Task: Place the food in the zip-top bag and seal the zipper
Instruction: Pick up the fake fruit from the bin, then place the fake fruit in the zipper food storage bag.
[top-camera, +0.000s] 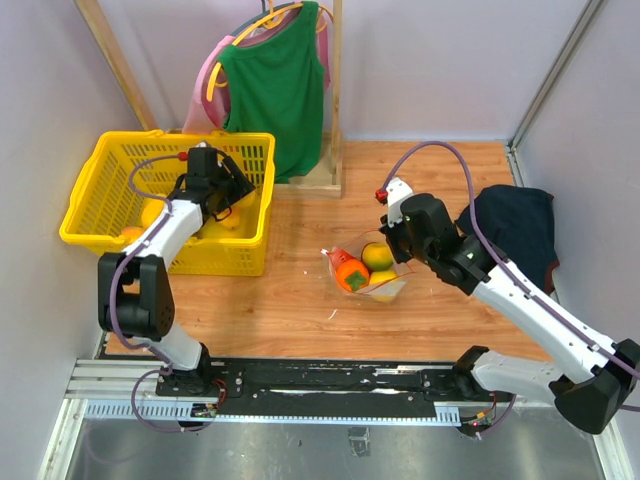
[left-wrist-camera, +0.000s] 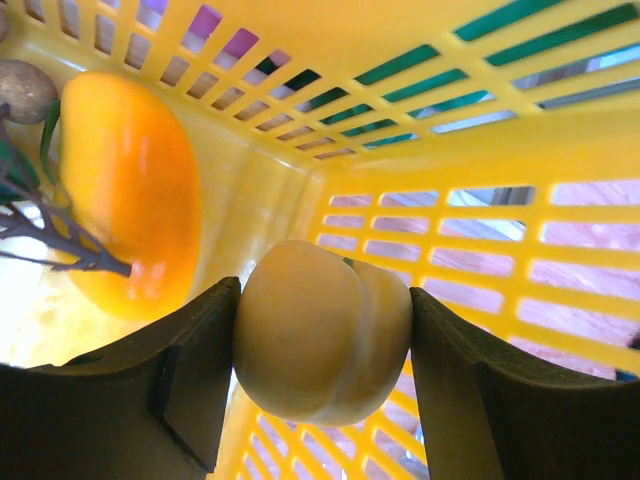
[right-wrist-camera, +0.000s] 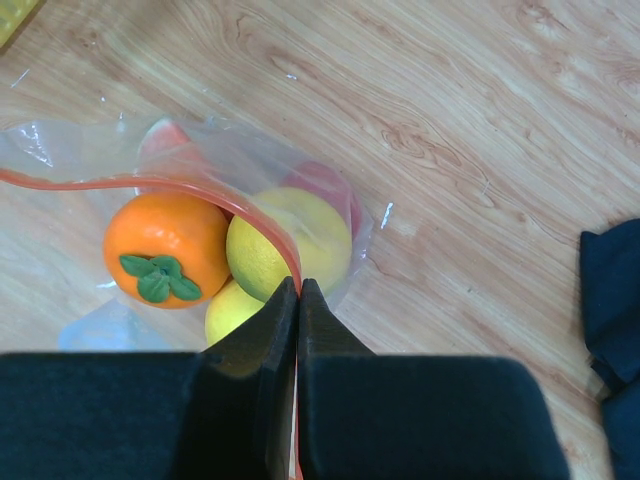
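The clear zip-top bag (top-camera: 368, 272) lies on the wooden table, holding an orange persimmon (right-wrist-camera: 165, 247), two yellow fruits (right-wrist-camera: 290, 243) and a red piece. My right gripper (right-wrist-camera: 298, 288) is shut on the bag's red-orange zipper strip (right-wrist-camera: 150, 184) and holds that edge up; it also shows in the top view (top-camera: 392, 228). My left gripper (left-wrist-camera: 322, 345) is inside the yellow basket (top-camera: 100, 200) and shut on a pale yellow toy pepper (left-wrist-camera: 322, 340). An orange-yellow mango (left-wrist-camera: 130, 190) lies beside it in the basket.
A dark navy cloth heap (top-camera: 515, 225) lies at the right of the table. A wooden rack with a green shirt (top-camera: 275, 85) stands at the back. More yellow and orange pieces lie in the basket (top-camera: 228, 222).
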